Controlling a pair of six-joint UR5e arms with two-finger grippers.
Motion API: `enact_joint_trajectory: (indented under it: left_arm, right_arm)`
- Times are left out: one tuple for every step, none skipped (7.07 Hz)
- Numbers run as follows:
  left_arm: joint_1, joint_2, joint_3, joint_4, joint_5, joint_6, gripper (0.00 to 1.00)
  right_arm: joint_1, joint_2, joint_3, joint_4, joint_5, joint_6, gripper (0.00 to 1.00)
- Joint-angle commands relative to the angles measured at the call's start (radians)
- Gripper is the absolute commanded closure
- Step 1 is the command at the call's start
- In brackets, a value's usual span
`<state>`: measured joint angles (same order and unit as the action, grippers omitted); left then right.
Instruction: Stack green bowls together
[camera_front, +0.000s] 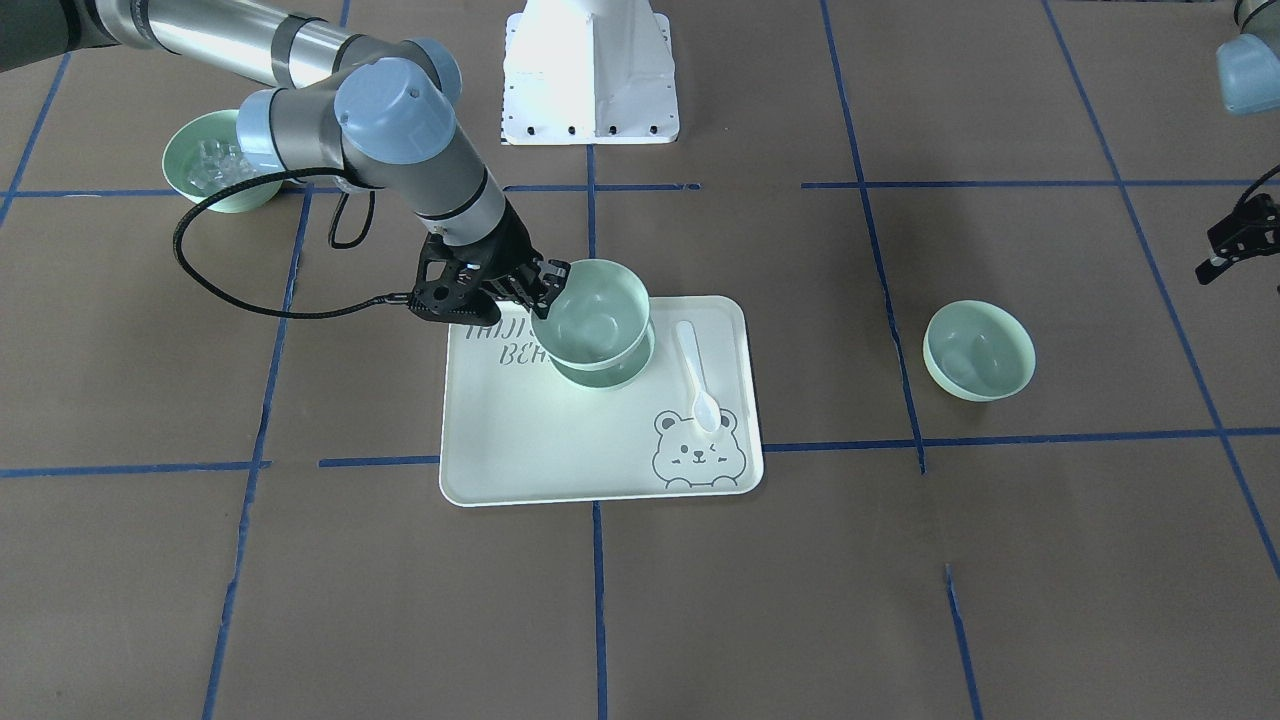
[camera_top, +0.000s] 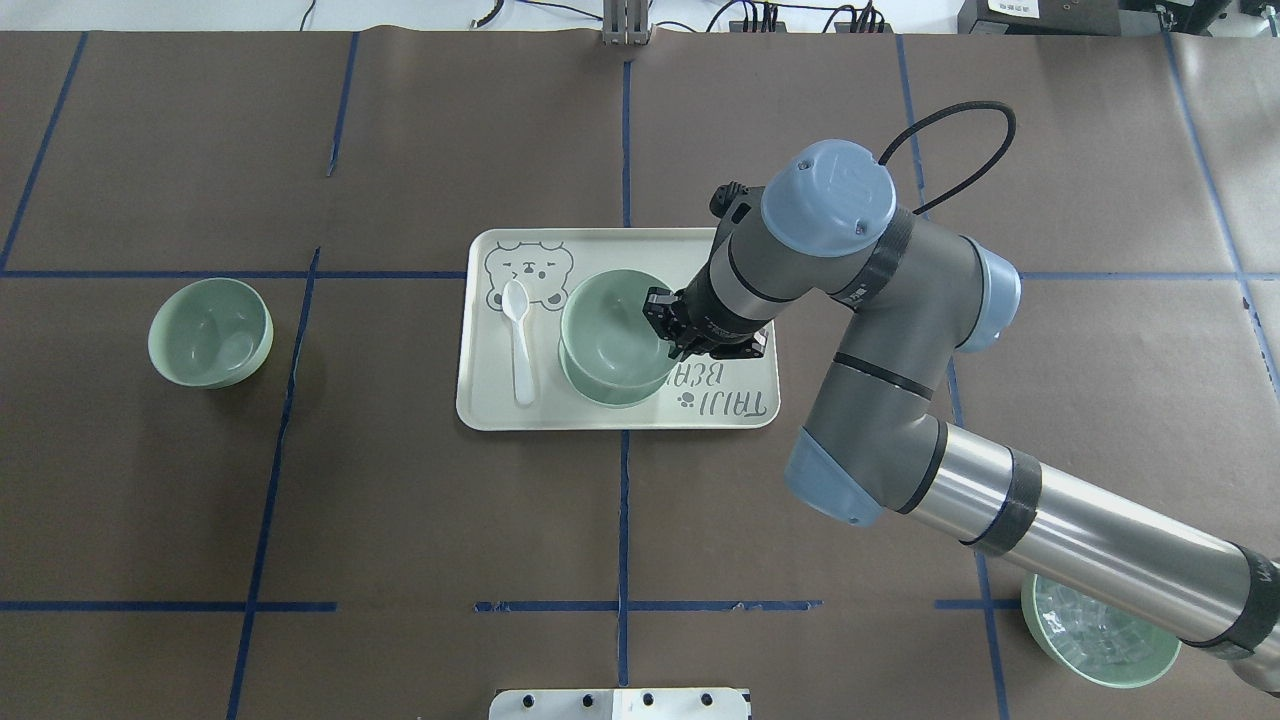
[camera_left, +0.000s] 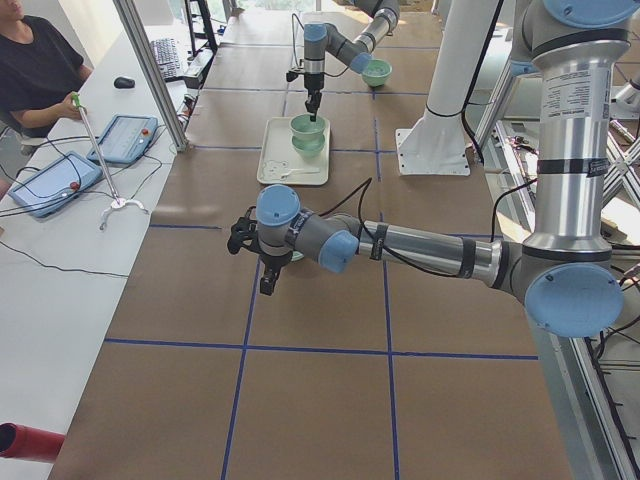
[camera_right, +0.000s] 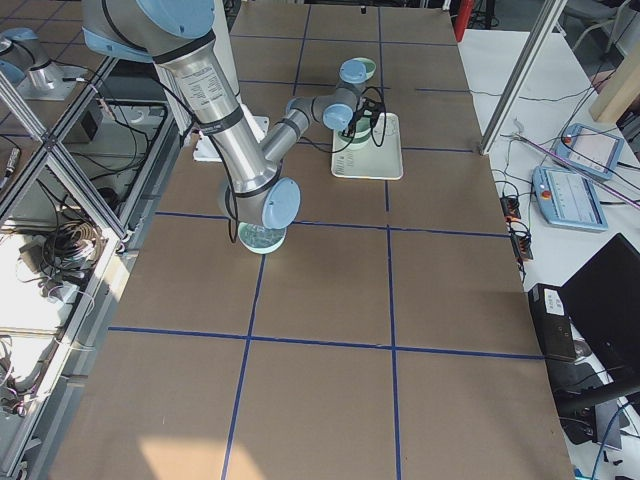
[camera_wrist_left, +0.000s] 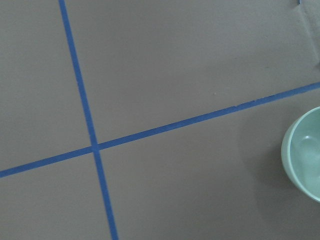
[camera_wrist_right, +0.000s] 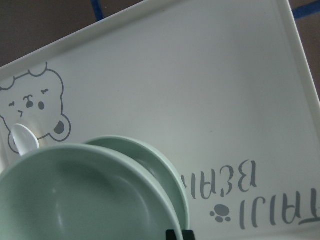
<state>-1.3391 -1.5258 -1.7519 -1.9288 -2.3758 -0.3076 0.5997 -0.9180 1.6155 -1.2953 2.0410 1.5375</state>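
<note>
My right gripper (camera_front: 548, 285) is shut on the rim of a green bowl (camera_front: 590, 310), one finger inside and one outside. It holds this bowl directly over a second green bowl (camera_front: 600, 375) that stands on the bear-print tray (camera_front: 520, 440). I cannot tell whether the two touch. The right wrist view shows the held bowl (camera_wrist_right: 75, 200) with the lower bowl's rim (camera_wrist_right: 165, 170) behind it. The third green bowl (camera_top: 210, 332) stands alone on the table far to my left. My left gripper (camera_front: 1235, 245) hovers near it, open and empty.
A white spoon (camera_top: 518, 340) lies on the tray beside the bowls. A mint bowl with clear cubes (camera_top: 1095, 630) stands near my right arm's base side. Blue tape lines cross the brown table. An operator sits beyond the table's far edge.
</note>
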Motion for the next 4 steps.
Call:
enact_joint_trajectory:
  left_arm:
    - [0.044,0.001,0.000,-0.055,0.001,-0.090,0.00]
    - [0.084,-0.002,-0.003,-0.056,0.000,-0.137,0.00]
    - [0.118,-0.007,-0.011,-0.058,0.001,-0.193,0.00]
    - [0.121,-0.008,-0.012,-0.068,0.001,-0.202,0.00]
  right_arm:
    - [-0.017,0.019,-0.031,-0.002,-0.028,0.013,1.00]
    - [-0.027,0.019,-0.038,-0.002,-0.042,0.013,1.00]
    - [-0.028,0.019,-0.037,-0.004,-0.042,0.015,1.00]
    - [-0.028,0.018,-0.039,-0.005,-0.044,0.015,1.00]
